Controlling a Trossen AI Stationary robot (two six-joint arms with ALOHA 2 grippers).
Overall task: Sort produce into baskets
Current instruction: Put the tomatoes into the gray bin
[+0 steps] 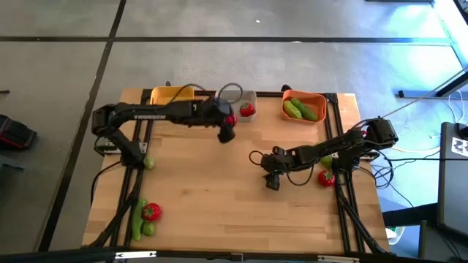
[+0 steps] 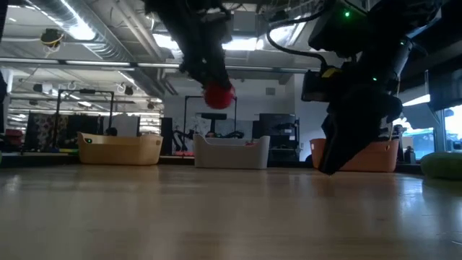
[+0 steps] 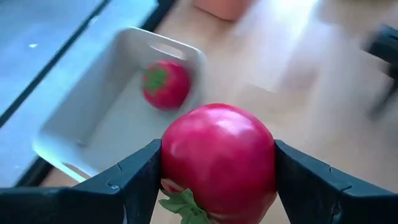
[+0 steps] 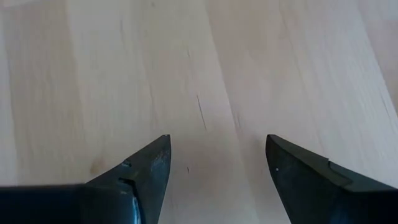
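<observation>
"TROSSEN" on left arm (image 1: 150,113)

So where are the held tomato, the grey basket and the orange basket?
held tomato (image 3: 217,162): left wrist view, its red front.
grey basket (image 3: 93,112): left wrist view, bare floor inside.
orange basket (image 1: 314,97): high view, far rim.

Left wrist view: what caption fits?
Left gripper holds a round red tomato near the light grey plastic basket containing another tomato.

The left hand (image 1: 227,128) covers most of its tomato (image 1: 231,120) from above. In the left wrist view, the orange basket (image 3: 219,7) is cut off and blurred.
</observation>
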